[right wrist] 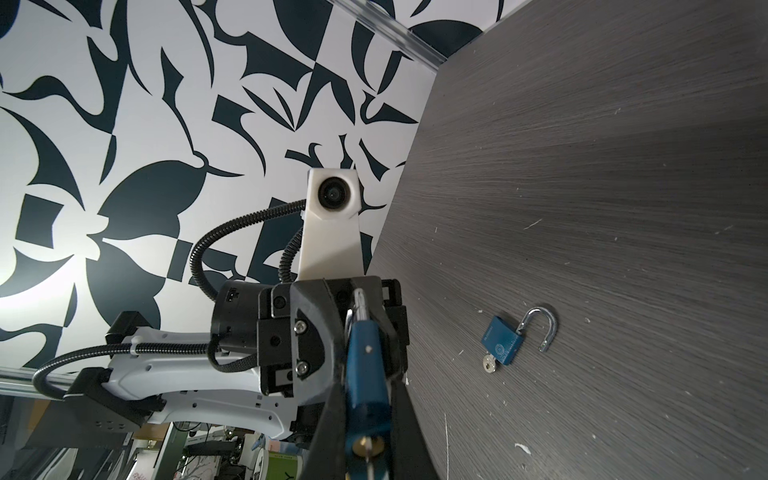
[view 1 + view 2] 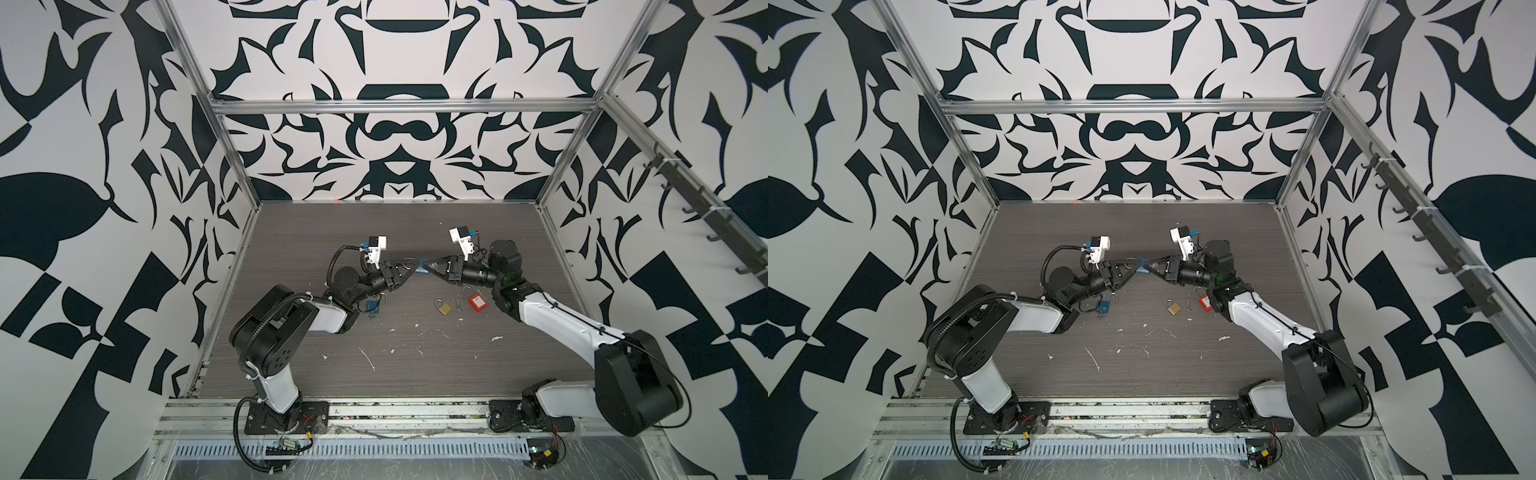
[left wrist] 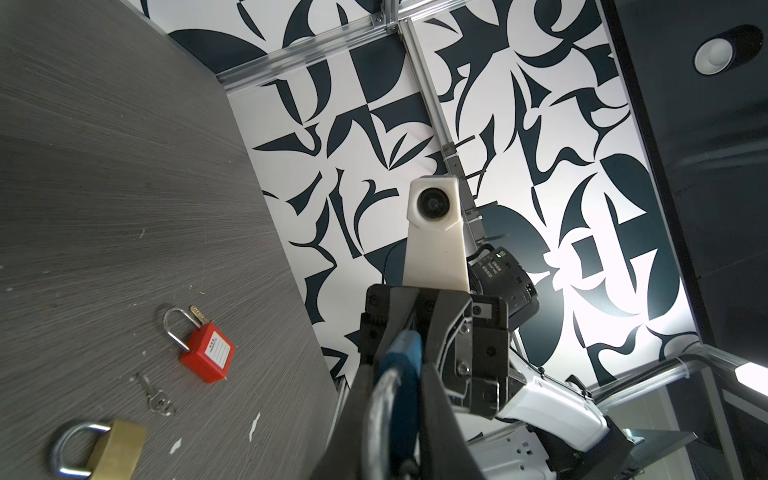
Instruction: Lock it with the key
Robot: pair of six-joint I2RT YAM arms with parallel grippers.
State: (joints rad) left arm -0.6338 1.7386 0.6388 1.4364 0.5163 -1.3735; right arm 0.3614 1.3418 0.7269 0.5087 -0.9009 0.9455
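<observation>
As the two arms meet nose to nose above the middle of the table, the left gripper (image 2: 413,269) is clamped on the body of a blue padlock (image 2: 424,269). The right gripper (image 2: 434,269) closes around the body's other end, where the brass keyway (image 1: 365,446) faces its wrist camera. The pairing looks deliberate: the left arm is handing the lock to the right in mid-air, though that thin sliver at the keyway is too close and dim to call for certain. Below, on the grey wood-grain table (image 2: 332,232), a spare blue padlock (image 1: 505,340) lies near the left arm, its shackle swung open and a small key (image 1: 490,365) in its base. A brass padlock (image 2: 444,308), a loose key (image 3: 156,397) and a red padlock (image 2: 478,302) sit close together near the right arm. White flecks scar the tabletop, and black-and-white patterned walls (image 2: 395,145) on an aluminium frame (image 2: 399,106) box it in.
</observation>
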